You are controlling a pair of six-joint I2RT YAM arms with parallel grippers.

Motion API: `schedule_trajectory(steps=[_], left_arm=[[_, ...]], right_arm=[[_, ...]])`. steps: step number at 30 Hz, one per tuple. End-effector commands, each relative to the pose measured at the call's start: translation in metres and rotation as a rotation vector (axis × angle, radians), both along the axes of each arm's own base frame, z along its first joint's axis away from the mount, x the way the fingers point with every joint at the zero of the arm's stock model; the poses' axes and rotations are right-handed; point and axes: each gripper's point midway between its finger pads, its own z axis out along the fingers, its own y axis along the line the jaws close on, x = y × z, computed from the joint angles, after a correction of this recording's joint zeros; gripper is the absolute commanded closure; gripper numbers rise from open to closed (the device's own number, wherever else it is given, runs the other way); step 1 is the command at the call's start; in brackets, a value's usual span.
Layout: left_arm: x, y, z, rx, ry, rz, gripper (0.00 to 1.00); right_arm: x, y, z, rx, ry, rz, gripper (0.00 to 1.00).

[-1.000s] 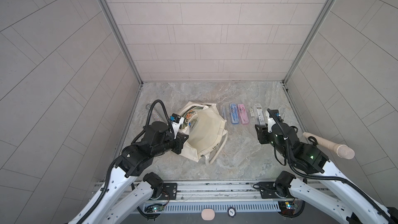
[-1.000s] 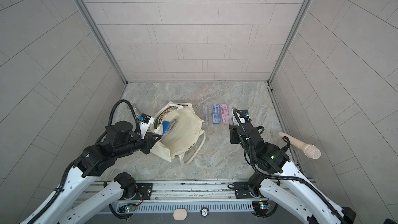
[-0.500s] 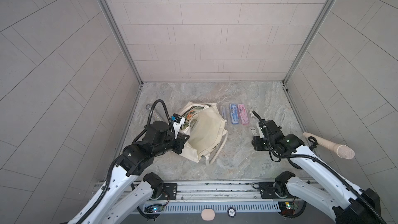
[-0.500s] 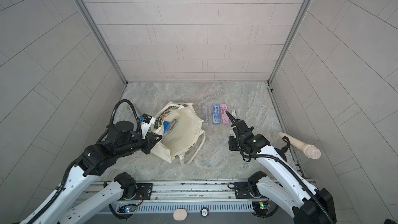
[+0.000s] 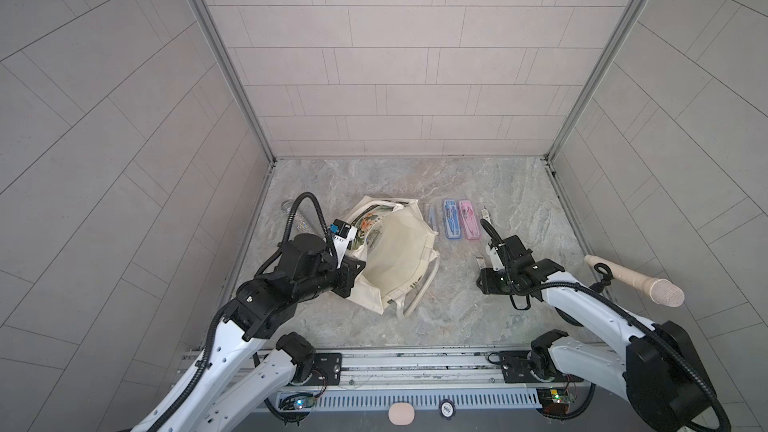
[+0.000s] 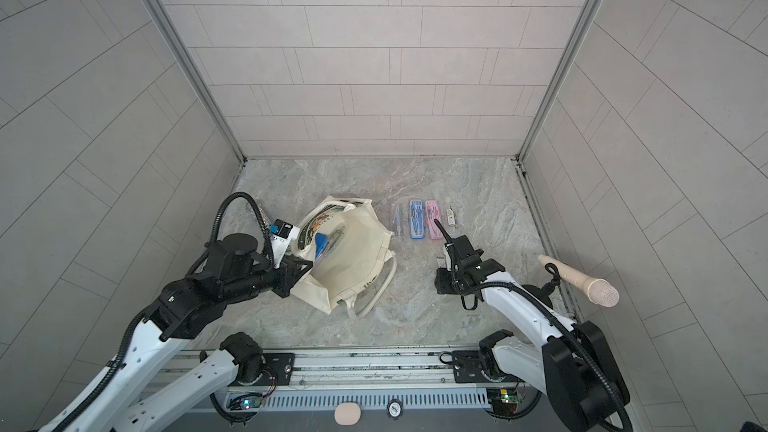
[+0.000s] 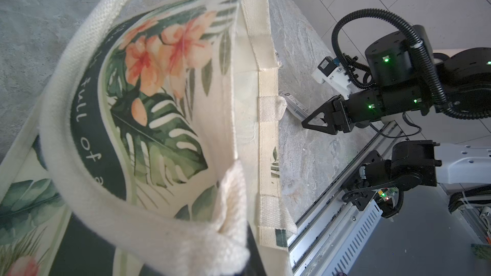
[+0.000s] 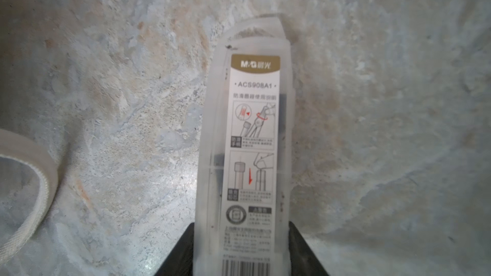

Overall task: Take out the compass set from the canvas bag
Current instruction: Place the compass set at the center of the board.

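Observation:
The cream canvas bag (image 5: 399, 255) lies on the marble table in both top views, its mouth held up. My left gripper (image 5: 353, 274) is shut on the bag's rim; fabric (image 7: 186, 221) hides its jaws in the left wrist view. A clear compass set case (image 8: 252, 142) with a printed label sits between the black fingers (image 8: 183, 250) of my right gripper (image 8: 241, 234), which is shut on it. That gripper (image 5: 483, 279) is right of the bag, low over the table. I cannot tell whether the case's far end touches the surface. A blue item (image 6: 321, 245) shows inside the bag.
A row of cases lies behind my right gripper: clear (image 5: 432, 218), blue (image 5: 451, 220), pink (image 5: 468, 220), and another clear one (image 5: 485, 214). A cream rod (image 5: 631, 284) sits at the right edge. One bag handle (image 5: 419, 297) loops toward the front rail.
My right gripper has come from beside the row of cases toward the front and slightly left, dropping lower with the clear case. The left arm and the bag have not moved.

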Motion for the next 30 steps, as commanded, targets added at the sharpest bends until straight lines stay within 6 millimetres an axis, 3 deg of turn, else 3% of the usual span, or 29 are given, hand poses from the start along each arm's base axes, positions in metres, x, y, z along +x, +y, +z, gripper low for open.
schedule_trajectory(steps=[1,9,15,19,22,24,27,30], left_arm=[[0.002,-0.002,-0.001,0.002,-0.013,-0.009,1.00],[0.001,0.001,0.001,-0.001,-0.027,0.002,1.00],[0.001,0.001,0.000,0.001,-0.023,0.002,1.00],[0.002,0.000,-0.001,0.004,-0.016,-0.001,1.00],[0.002,-0.002,-0.002,0.006,-0.011,-0.011,1.00],[0.001,-0.003,-0.002,0.006,-0.009,-0.017,1.00],[0.002,-0.002,-0.002,0.009,-0.010,-0.014,1.00],[0.003,-0.002,-0.004,0.016,-0.003,-0.010,1.00]], right_arm=[[-0.002,0.001,-0.011,-0.020,0.066,0.033,0.49],[0.002,0.005,-0.018,-0.033,0.127,0.057,0.36],[-0.001,-0.005,0.007,-0.056,0.053,0.038,0.35],[0.020,0.001,0.069,-0.001,-0.155,0.047,0.32],[0.040,0.041,0.122,0.205,-0.374,0.157,0.31],[0.046,0.075,0.163,0.359,-0.489,0.274,0.24],[0.053,0.110,0.204,0.379,-0.577,0.464,0.23],[0.073,0.135,0.230,0.336,-0.581,0.582,0.25]])
